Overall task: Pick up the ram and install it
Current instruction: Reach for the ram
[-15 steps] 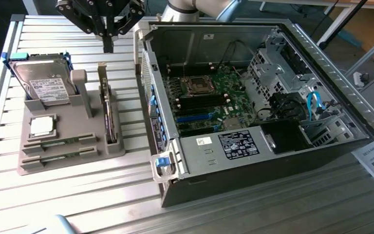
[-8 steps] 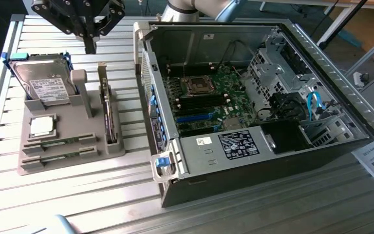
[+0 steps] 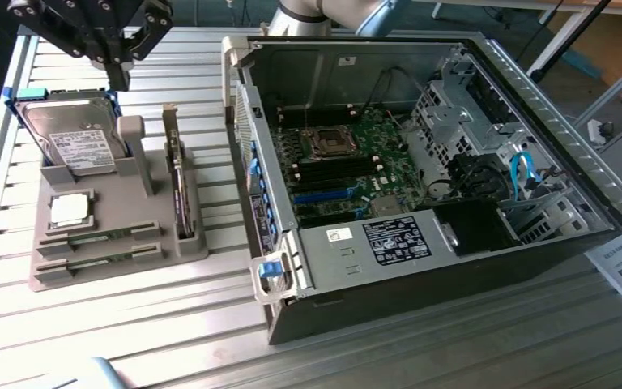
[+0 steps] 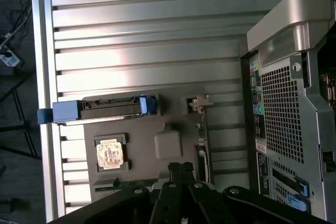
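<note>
Since the thin green ram stick (image 3: 104, 237) sits slotted in its grey plastic holder (image 3: 57, 275), the black claw (image 3: 119, 79) hangs above the hard drive, pinched shut and empty.

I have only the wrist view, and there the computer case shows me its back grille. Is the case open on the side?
Observer: Yes. The computer case lies on its side, panel off, and the motherboard shows inside.
Operator: How stands the gripper to the ram?
Observer: The ram lies in a slot at the gray holder end nearest the exterior camera. The gripper, shut and empty, hangs high by the far end, above the hard drive.
Operator: Does something stand on the holder?
Observer: A card stands upright on its edge, on the holder's side toward the case.
</note>
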`<state>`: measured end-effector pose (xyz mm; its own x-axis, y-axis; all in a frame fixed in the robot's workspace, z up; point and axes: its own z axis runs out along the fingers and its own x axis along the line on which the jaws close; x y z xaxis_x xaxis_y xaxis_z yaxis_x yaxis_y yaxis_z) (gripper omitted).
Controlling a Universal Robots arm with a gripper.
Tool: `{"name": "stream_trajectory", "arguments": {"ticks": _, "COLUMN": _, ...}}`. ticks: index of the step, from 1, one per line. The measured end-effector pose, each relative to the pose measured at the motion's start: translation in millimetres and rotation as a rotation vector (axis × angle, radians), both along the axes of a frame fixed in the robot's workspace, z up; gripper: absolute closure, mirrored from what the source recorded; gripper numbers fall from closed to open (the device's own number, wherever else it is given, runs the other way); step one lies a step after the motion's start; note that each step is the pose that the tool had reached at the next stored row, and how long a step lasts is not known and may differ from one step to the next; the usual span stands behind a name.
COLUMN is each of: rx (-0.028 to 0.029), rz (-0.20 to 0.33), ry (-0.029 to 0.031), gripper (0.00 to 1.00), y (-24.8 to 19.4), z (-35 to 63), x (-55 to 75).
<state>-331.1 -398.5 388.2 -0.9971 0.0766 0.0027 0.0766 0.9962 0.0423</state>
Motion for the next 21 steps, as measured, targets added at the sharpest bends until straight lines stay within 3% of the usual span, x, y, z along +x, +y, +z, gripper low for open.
{"name": "stream_trajectory", "arguments": {"ticks": 5, "rx": 0.0000, "rz": 0.000, "ry": 0.0022, "gripper": 0.89, "y": 0.1, "z": -0.4, "x": -23.4}}
{"name": "stream_trajectory", "arguments": {"ticks": 12, "rx": 0.0000, "rz": 0.000, "ry": 0.0045, "gripper": 0.89, "y": 0.1, "z": -0.6, "x": -40.4}}
{"name": "stream_trajectory", "arguments": {"ticks": 21, "rx": -0.0001, "rz": 0.000, "ry": 0.0048, "gripper": 0.89, "y": 0.0, "z": -0.5, "x": -42.0}}
